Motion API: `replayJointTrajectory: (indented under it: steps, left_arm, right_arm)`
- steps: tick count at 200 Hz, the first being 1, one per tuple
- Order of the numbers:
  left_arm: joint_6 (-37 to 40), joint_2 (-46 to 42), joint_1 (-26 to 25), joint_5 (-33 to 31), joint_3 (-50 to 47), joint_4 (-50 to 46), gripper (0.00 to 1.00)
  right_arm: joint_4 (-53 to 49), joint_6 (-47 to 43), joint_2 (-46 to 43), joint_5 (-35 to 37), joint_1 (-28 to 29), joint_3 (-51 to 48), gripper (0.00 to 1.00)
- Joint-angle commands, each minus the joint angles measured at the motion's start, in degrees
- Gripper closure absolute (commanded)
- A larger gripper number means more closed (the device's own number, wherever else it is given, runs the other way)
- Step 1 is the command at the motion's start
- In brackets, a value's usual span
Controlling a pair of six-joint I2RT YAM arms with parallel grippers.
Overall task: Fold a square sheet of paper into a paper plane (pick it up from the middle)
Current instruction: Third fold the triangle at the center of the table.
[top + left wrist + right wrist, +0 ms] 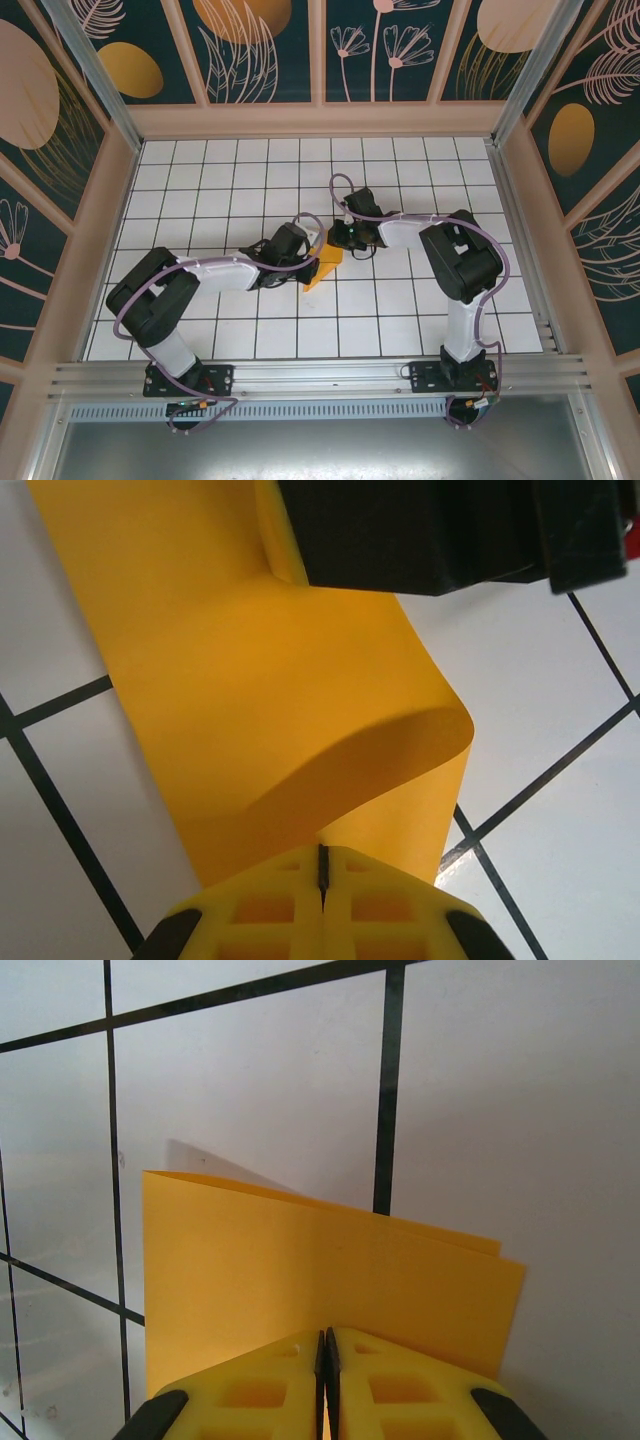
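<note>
The square sheet of paper (325, 266) sits near the middle of the white tiled table (200, 180), caught between the two tools where the arms meet. In the top view it shows as a small orange-yellow wedge, its lower tip pointing toward the near edge.

The left tool (304, 248) comes in from the left and is clenched on the sheet. In the left wrist view, the left tool's (322, 865) yellow fingers (380, 900) press tight together at the paper's (230, 660) near edge. From there the sheet bows up in a rounded curl on the right side and runs away as a broad band above the tiles.

The right tool (346, 240) reaches in from the right and is still partly open at the sheet. In its own view the right tool (326, 1345) is at the paper (300, 1270), which lies doubled, with two layers showing at the far edge and right corner.

In the left wrist view the right tool's black body (430, 530) covers the far end of the paper. Patterned walls (270, 50) surround the table.
</note>
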Motion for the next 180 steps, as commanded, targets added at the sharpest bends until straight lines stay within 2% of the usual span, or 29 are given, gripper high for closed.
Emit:
replayJointTrajectory:
  steps: [1,180]
  left_arm:
    - [1.0,1.0,0.7,-0.7,2.0,-1.0,0.96]
    - [-0.2,4.2,0.9,-3.9,2.1,-1.5,0.94]
  right_arm:
    - [-4.1,-1.6,1.1,1.5,0.3,-1.8,0.86]
    - [-3.2,0.1,0.3,1.8,0.4,-3.2,0.85]
